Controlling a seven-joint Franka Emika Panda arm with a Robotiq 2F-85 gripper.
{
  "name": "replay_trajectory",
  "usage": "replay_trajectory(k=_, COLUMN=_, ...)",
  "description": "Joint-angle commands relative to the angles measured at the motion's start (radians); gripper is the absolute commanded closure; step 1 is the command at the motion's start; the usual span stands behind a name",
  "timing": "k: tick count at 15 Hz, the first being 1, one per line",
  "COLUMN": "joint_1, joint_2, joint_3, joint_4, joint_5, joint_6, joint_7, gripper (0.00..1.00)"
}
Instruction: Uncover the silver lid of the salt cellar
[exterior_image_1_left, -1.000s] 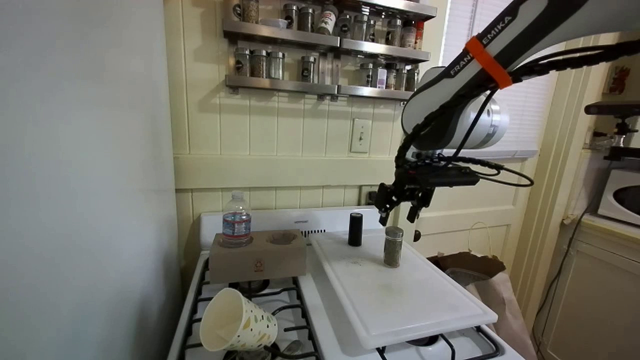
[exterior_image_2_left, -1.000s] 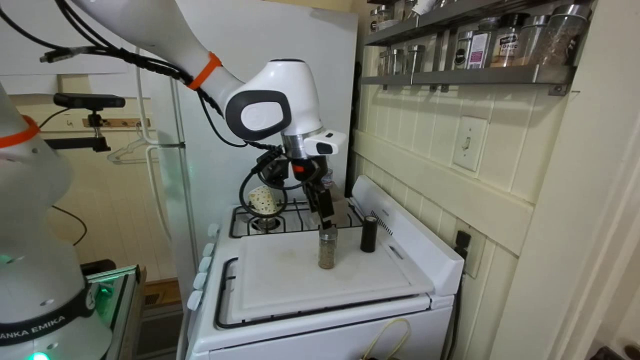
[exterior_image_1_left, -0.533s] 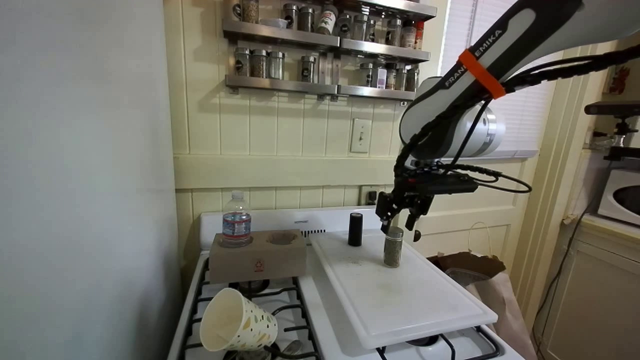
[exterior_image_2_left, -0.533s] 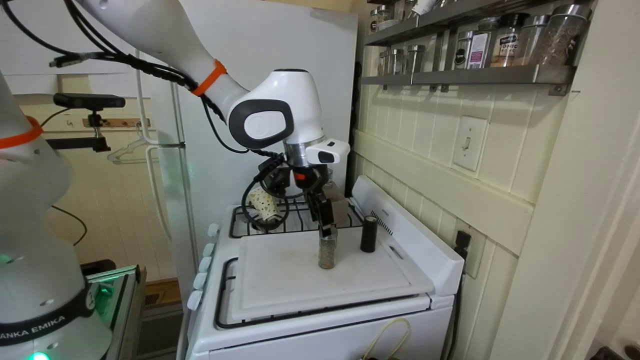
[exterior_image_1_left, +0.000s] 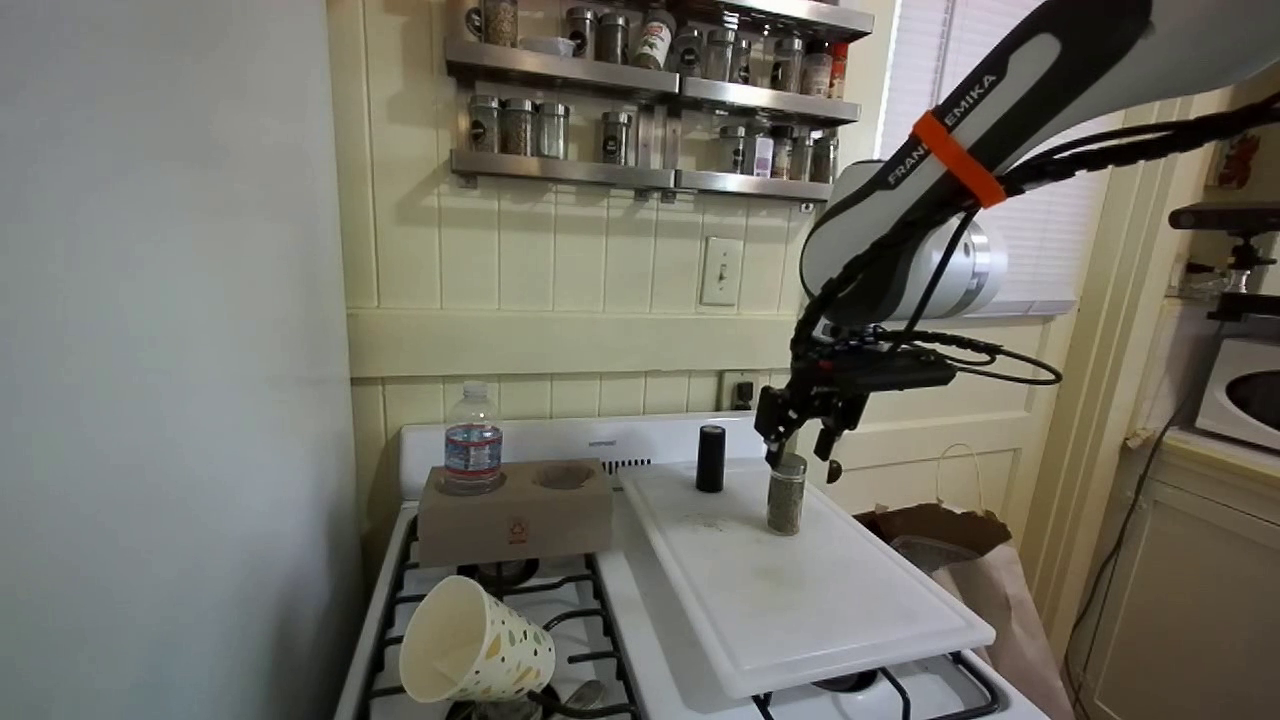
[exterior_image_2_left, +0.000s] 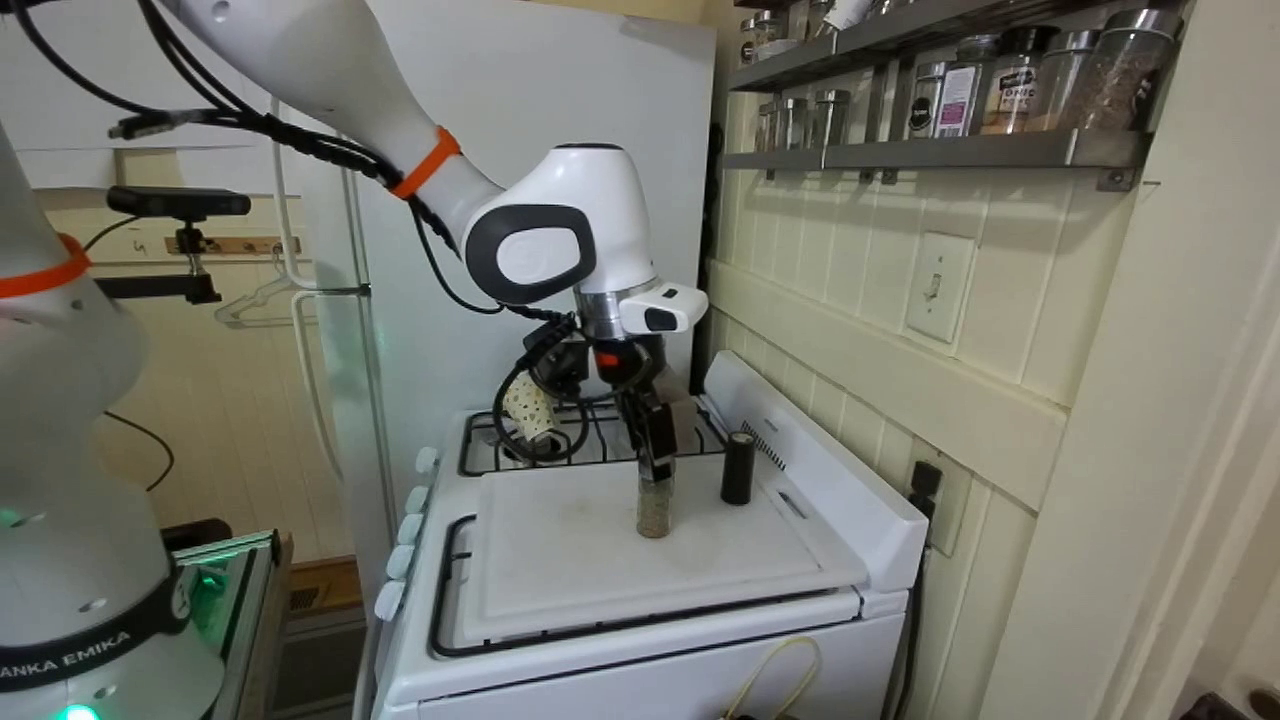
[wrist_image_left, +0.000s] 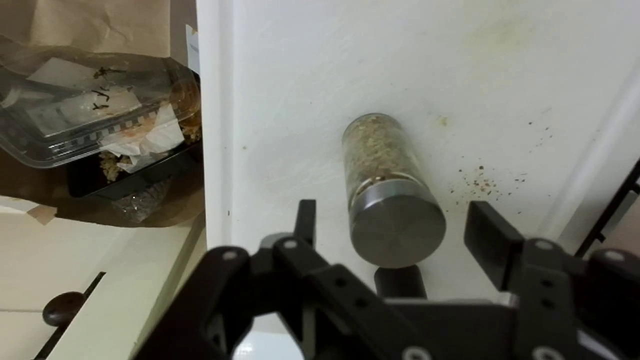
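My gripper (wrist_image_left: 392, 222) has its jaws spread, one either side of the silver lid (wrist_image_left: 398, 232), which caps the salt cellar (wrist_image_left: 376, 147) standing upright on the white cutting board (wrist_image_left: 290, 75), with the black shaker (exterior_image_1_left: 711, 460) near it and spice jars (exterior_image_1_left: 518, 128) on the wall shelves (exterior_image_1_left: 560, 168) beyond.
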Motion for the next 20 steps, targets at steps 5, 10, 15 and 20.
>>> replay_trajectory(k=5, joint_1=0.009, joint_2=0.049, joint_3=0.003, joint_4=0.024, joint_5=0.014, joint_6=0.063, joint_7=0.003, gripper=0.17)
replay_trajectory(k=10, joint_1=0.018, joint_2=0.06, joint_3=0.007, joint_4=0.029, joint_5=0.034, joint_6=0.058, joint_7=-0.007, gripper=0.28)
replay_trajectory(k=15, joint_1=0.018, joint_2=0.067, joint_3=0.009, joint_4=0.029, joint_5=0.024, joint_6=0.059, joint_7=-0.001, gripper=0.33)
replay_trajectory(k=20, joint_1=0.016, joint_2=0.064, joint_3=0.007, joint_4=0.028, joint_5=0.013, joint_6=0.056, joint_7=0.003, gripper=0.34)
